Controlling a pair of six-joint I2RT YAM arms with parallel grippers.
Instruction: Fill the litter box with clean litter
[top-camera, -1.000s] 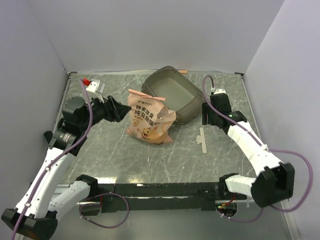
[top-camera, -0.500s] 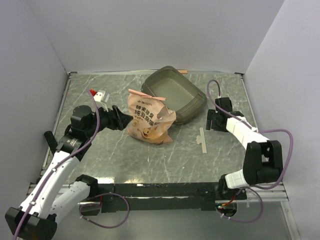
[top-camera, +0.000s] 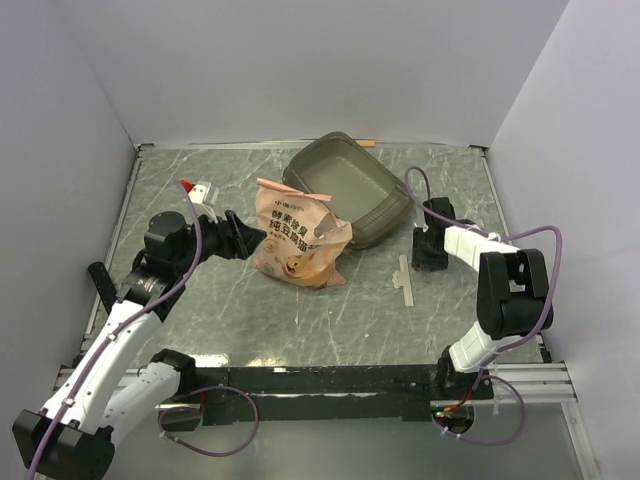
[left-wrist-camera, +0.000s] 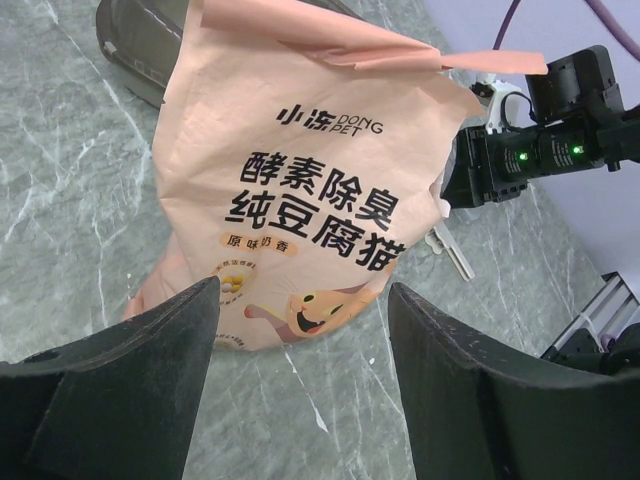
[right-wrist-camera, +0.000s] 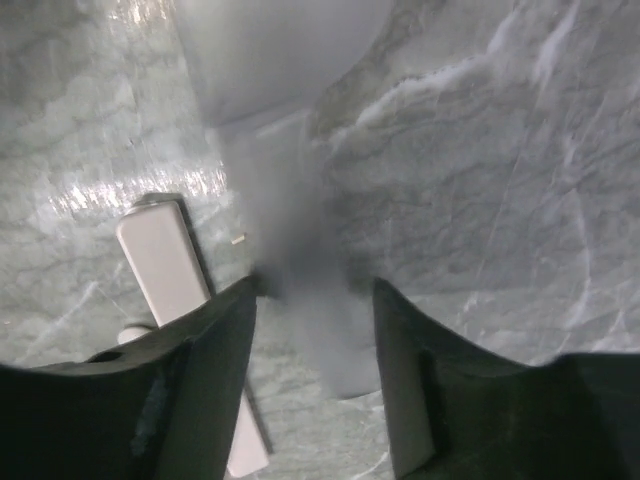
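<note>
Marble table (top-camera: 250, 310) same; R arm (top-camera: 470, 240) folded in since before, R fingers (right-wrist-camera: 200, 380) apart, empty; L fingers (left-wrist-camera: 130, 400) likewise, facing bag (left-wrist-camera: 300, 200).

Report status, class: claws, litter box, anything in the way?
Left claw open, empty, facing the orange-pink bag. Right claw open, low over the table beside a white strip. Litter box just behind the bag, untouched.
</note>
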